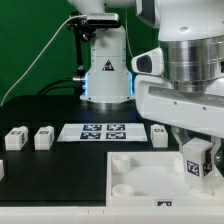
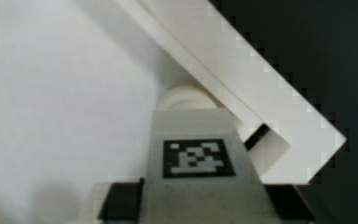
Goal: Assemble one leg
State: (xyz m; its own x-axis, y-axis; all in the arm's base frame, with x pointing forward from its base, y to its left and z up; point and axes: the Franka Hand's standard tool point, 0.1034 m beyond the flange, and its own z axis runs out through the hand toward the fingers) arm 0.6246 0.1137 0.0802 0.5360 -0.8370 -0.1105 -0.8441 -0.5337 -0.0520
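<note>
My gripper is shut on a leg, a small white block with a black-and-white marker. It holds the leg upright over the near corner of the large white square panel on the exterior view's right. In the wrist view the leg sits between my dark fingers, with my gripper closed round it. Its far end is at a round corner socket beside the panel's raised rim. I cannot tell whether the leg touches the socket.
Two loose legs lie at the exterior view's left, and another lies behind the panel. The marker board lies mid-table. The robot base stands at the back.
</note>
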